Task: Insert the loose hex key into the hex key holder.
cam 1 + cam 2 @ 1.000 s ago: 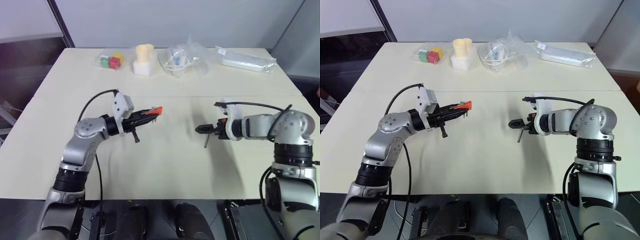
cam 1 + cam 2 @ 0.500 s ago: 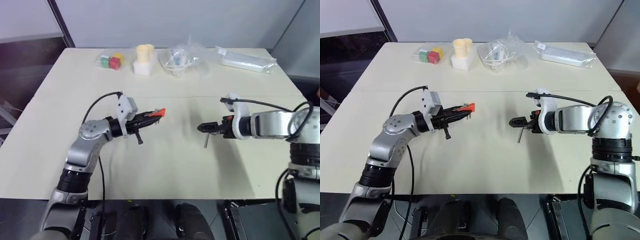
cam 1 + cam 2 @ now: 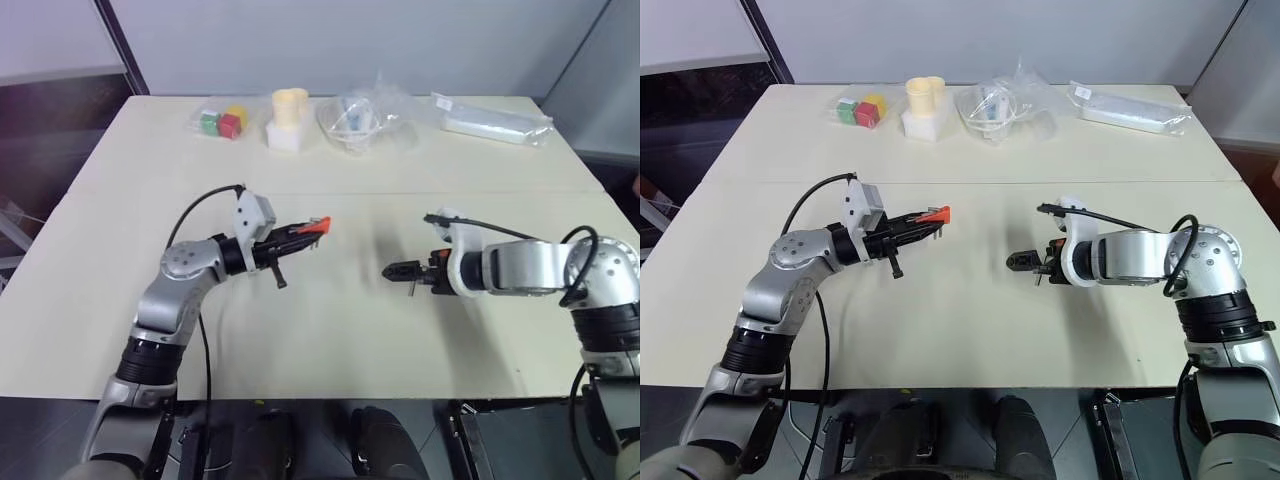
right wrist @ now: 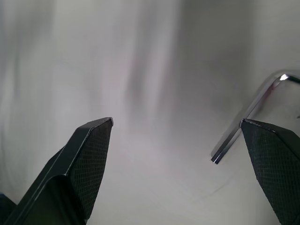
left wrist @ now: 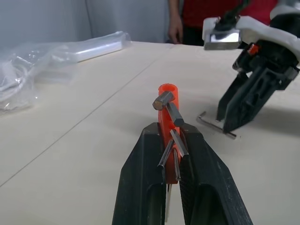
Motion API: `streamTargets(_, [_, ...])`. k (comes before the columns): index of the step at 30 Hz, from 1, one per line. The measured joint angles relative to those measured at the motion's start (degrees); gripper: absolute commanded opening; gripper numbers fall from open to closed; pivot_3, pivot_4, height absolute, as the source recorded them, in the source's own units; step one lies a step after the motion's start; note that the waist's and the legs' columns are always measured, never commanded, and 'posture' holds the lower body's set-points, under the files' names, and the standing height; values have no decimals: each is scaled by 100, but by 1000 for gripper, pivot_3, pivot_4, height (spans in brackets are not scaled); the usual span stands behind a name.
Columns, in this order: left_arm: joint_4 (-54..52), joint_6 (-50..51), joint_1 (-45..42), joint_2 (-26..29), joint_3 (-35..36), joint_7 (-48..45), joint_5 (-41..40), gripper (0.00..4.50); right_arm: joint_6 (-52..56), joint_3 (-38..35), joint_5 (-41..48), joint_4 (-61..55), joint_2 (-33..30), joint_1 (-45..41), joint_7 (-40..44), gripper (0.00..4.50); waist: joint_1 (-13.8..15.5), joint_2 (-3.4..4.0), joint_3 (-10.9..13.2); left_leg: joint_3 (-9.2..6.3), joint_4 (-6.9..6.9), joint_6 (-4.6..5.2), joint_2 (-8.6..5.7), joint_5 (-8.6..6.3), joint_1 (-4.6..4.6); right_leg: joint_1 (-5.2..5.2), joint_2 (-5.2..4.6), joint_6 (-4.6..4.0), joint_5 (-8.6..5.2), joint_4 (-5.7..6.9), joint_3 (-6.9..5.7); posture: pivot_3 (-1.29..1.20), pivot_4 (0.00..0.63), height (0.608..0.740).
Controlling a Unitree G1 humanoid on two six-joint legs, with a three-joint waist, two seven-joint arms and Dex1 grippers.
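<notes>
Hex key holder (image 5: 166,110) unmoved, clenched in left gripper (image 5: 169,140); right gripper (image 4: 180,140), spread wide, shifted nearer loose hex key (image 4: 248,112)

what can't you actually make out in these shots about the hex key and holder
- Loose hex key: in the right wrist view its bent end is cut by the picture's edge, and a finger of the open right claw hides part of its shaft.
- Hex key holder: the shut left claw covers its lower part, so its free slot is hidden.
- Head views: the key on the table is too small to trace.
</notes>
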Motion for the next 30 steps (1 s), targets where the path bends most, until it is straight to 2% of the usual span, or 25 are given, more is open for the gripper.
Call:
streamTargets(6, [-7,4,11,6,4,114,-1,0,-121,301,-36,214,51,-186,-79,4479,-8,0,0,0,-1,3,3,-2,1,4,-1,0,0,-7,0,0,150,740])
streamTargets(9, [-14,8,16,-6,3,161,-2,0,-104,368,-350,329,246,-355,-32,4479,-26,-5,-3,0,-1,4,8,-2,8,11,0,0,1,-11,0,0,150,740])
streamTargets(12, [-31,11,23,-21,4,240,-3,0,-58,376,-805,446,414,-469,84,3584,-23,-12,-9,0,-1,5,9,-3,18,23,0,0,1,-14,0,0,150,740])
streamTargets(16, [-155,26,119,-61,4,335,-7,0,115,300,-1512,616,596,-567,288,1488,-35,-27,-21,0,-2,6,11,-4,24,28,0,0,1,-16,0,0,150,740])
streamTargets(18, [-241,33,208,-65,3,367,-12,0,240,221,-1809,687,678,-596,437,302,-40,-26,-21,0,-3,6,14,-4,25,28,1,0,1,-16,0,0,150,740])
streamTargets(19, [-242,48,229,-67,3,379,-14,0,287,145,-1916,716,731,-619,543,57,-40,-26,-22,0,-4,7,14,-4,26,28,2,0,1,-17,0,0,150,740])
streamTargets(30, [-282,116,243,-106,3,499,-14,0,990,-323,-3234,748,947,-712,1685,57,-14,-25,-24,-1,-3,9,12,-6,26,35,-1,0,2,-25,-1,0,150,740])
